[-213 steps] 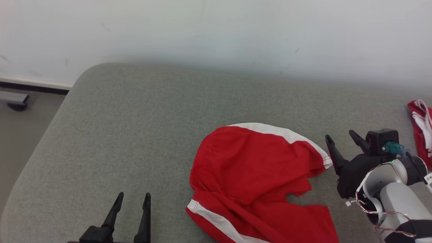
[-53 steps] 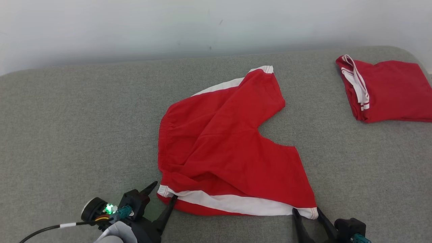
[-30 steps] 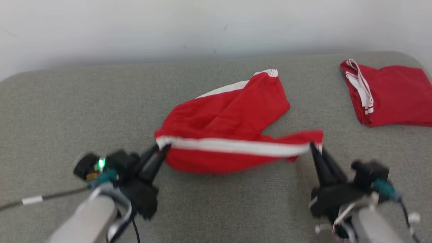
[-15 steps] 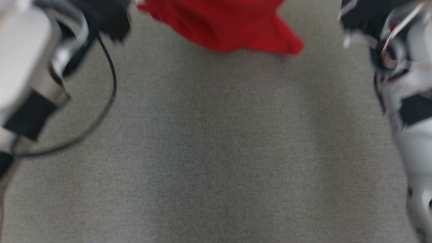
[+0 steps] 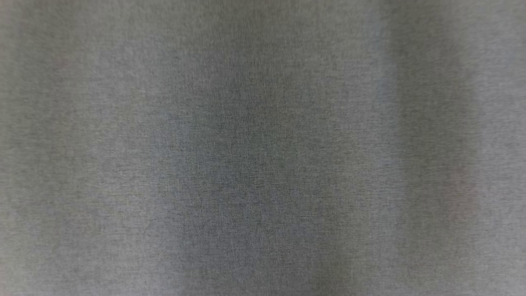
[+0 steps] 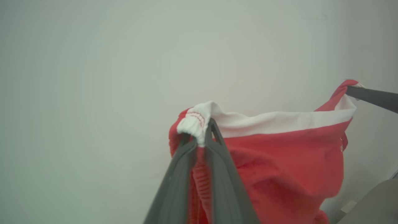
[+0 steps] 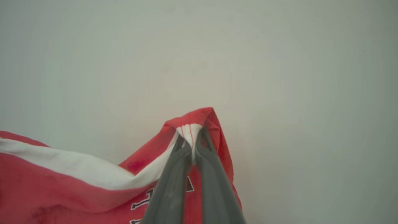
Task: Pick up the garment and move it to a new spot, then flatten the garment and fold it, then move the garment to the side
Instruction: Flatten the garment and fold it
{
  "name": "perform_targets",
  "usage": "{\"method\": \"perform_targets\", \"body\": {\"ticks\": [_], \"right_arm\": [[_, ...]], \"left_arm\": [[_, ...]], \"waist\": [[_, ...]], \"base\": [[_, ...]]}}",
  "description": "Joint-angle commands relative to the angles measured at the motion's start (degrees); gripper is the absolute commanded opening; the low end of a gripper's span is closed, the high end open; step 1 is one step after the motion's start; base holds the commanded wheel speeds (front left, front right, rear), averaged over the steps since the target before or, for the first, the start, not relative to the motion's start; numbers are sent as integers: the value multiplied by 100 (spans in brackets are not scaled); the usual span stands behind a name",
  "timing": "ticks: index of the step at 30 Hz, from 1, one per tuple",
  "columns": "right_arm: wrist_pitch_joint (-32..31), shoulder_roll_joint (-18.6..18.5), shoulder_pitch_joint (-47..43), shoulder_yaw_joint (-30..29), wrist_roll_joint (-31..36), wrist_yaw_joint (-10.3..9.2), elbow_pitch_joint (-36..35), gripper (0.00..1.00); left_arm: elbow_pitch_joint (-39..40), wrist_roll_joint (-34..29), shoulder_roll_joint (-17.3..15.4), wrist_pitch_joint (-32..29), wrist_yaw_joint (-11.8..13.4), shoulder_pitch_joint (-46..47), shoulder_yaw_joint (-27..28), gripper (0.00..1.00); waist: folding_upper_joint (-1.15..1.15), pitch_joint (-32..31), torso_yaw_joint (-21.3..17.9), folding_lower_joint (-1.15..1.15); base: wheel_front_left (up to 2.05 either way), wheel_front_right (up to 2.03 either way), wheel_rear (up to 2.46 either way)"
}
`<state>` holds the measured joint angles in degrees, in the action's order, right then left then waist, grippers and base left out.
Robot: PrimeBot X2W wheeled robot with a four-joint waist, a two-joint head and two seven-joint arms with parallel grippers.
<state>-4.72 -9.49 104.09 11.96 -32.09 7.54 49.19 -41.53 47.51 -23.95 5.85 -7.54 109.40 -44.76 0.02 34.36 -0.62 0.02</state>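
— Two corners are pinched, one per arm. At the lower middle of my left wrist view, the left gripper [image 6: 199, 130] is clamped on a bunched white corner of the garment [image 6: 279, 161]. Red cloth hangs below it against the pale wall [image 6: 93, 77].
— And the other end?
— Follow the white band [image 6: 279, 119] rightward. It runs slack towards the right edge of that frame, where a dark finger [image 6: 373, 98] from my other arm meets the far corner. In my right wrist view, at lower centre, the right gripper [image 7: 192, 137] is closed on a white-and-red corner. The band trails off to the lower left, and there is some dark lettering [image 7: 146, 199] beside the fingers.
— Where is it relative to the cushion?
— Lifted off it, I judge. My head view gives me blurred grey fabric [image 5: 263, 148], so I can't tell how high the cloth hangs.
— Progress?
— The pick-up looks done, and I read this as the carry to a new spot. Laying it down, flattening, folding and moving it aside are all left.
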Motion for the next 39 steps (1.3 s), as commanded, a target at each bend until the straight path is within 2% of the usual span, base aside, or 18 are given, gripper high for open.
{"method": "perform_targets", "body": {"ticks": [1, 8, 13, 18, 22, 30, 34, 39], "right_arm": [[92, 37, 344, 1, 110, -15, 170, 0], [386, 92, 1203, 190, 411, -16, 998, 0], [522, 80, 1035, 333, 285, -15, 1188, 0], [740, -13, 387, 546, -41, -15, 1112, 0], [925, -116, -491, 833, -418, -15, 827, 0], [1158, -574, -2753, 1431, -1252, -15, -287, 0], [1258, -775, -3838, 1637, -1488, -15, -873, 0], [1349, -1002, -5125, 1813, -1621, -16, -1621, 0]], "left_arm": [[-109, 53, 30, 57, 14, 290, -62, 0], [-604, 304, 162, 426, 14, 884, -380, 0], [-619, 578, 163, 626, 14, 572, -556, 0], [-332, 896, 89, 889, 14, -99, -663, 0], [77, 918, 7, 937, 14, -971, -514, 0], [1402, 89, -69, 933, 116, -3436, 722, 0], [2138, -293, -99, 934, 364, -4829, 1190, 0], [2921, -546, -40, 934, 526, -6461, 1625, 0]], "waist": [[-2, 271, 29, -2], [-2, 434, 43, -2], [-2, 548, 50, -2], [-2, 566, -17, -2], [-2, 352, -97, -2], [-2, -449, -215, -2], [-2, -821, -328, -2], [-2, -1258, -388, -2]], "base": [[0, 0, 0], [0, 0, 0], [0, 0, 0], [0, 0, 0], [0, 0, 0], [0, 0, 0], [0, 0, 0], [0, 0, 0]]}}
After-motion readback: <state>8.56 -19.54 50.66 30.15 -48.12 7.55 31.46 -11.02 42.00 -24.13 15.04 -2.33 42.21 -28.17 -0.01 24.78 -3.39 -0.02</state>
